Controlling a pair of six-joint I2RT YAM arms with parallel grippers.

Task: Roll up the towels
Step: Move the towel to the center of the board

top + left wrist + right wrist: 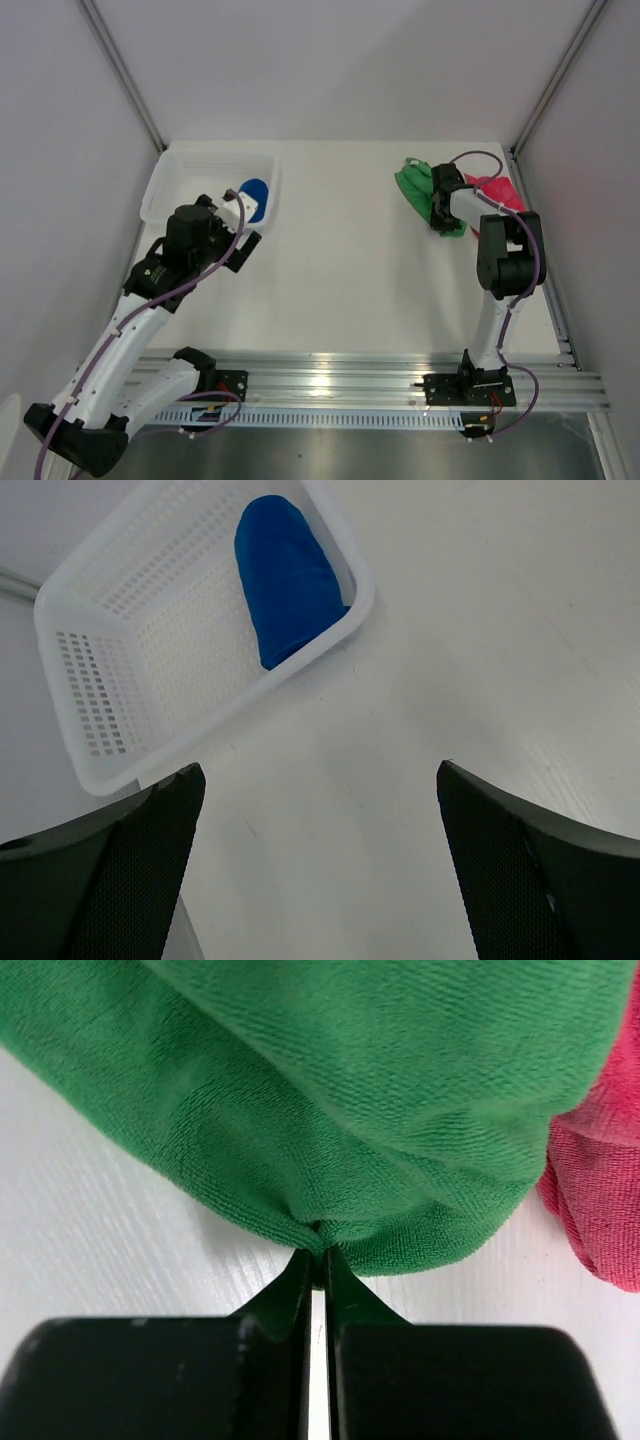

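- An edge of the green towel (380, 1080) is pinched in the closed right gripper (318, 1256); its bulk lies ahead.
- The left gripper (318, 780) is held wide apart with nothing in it; the blue towel (285, 575) lies ahead in the basket (100, 700).

Bright, even, diffuse light in all 3 views; shadows faint, soft. Glare on metal rail (330, 385), bottom ctr of top view. Wrist views sharp.
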